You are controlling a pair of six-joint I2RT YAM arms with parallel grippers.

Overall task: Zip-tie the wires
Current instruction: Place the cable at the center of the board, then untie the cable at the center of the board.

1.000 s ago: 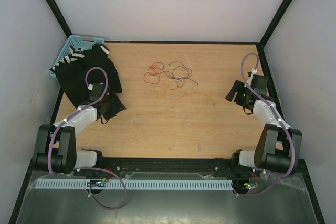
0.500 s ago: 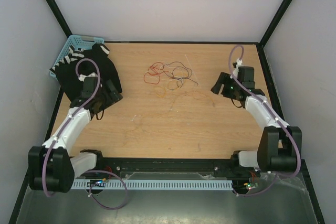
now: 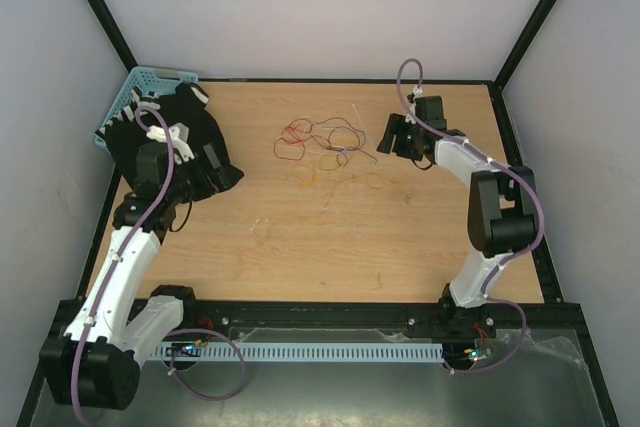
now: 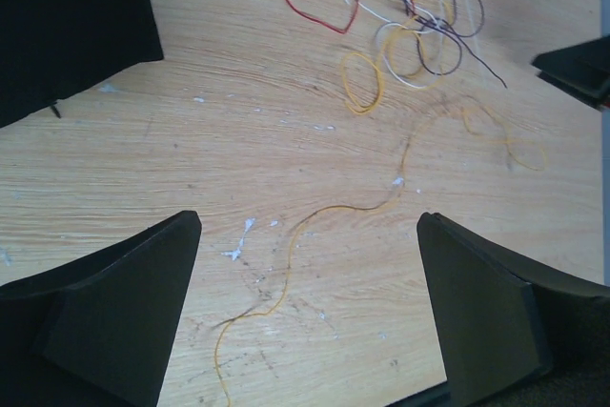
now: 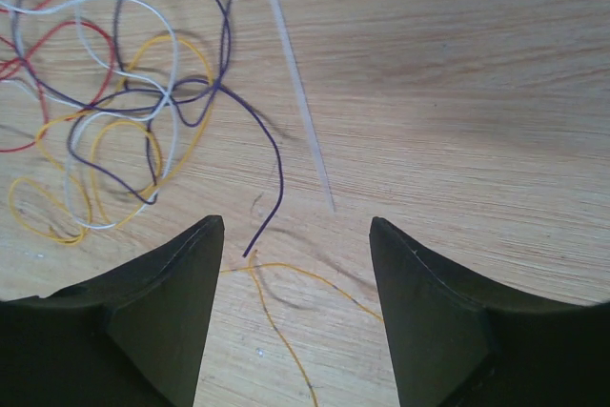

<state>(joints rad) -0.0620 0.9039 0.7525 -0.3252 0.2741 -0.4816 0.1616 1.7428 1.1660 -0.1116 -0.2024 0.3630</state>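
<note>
Wires [image 3: 320, 142] lie as a loose tangle on the table [image 3: 400, 237], far-centre, between the two arms. Red, white, yellow and dark strands loop over each other, nothing bundled. One yellow strand [image 4: 348, 207] trails off toward the near side, away from the main knot.

Left gripper [image 4: 307, 226]: jaws wide apart, nothing between them, looking at bare wood short of the tangle, beside the black cloth [image 3: 185, 137] draped over the blue basket [image 3: 140, 82]. Right gripper [image 5: 295, 226]: jaws apart and empty too, just beside the tangle's right edge.

Handling, as a judgement: the strands look hair-thin, near weightless and springy. A pinch on a single strand will likely slip or drag the rest along. The best hold looks like the dense crossing mid-knot, where several strands stack, not a lone loop.

View differences:
- The right wrist camera shows a pale, straight strip [image 5: 300, 107] lying just right of the tangle — probably the zip tie, barely readable from the top camera.
- It also shows a dark strand [image 5: 279, 173] whose free end points into the gap between the fingers.
- The left wrist camera shows more of the stray yellow strand's run.
- Only the top camera shows both arms, the cloth and the basket together.
</note>
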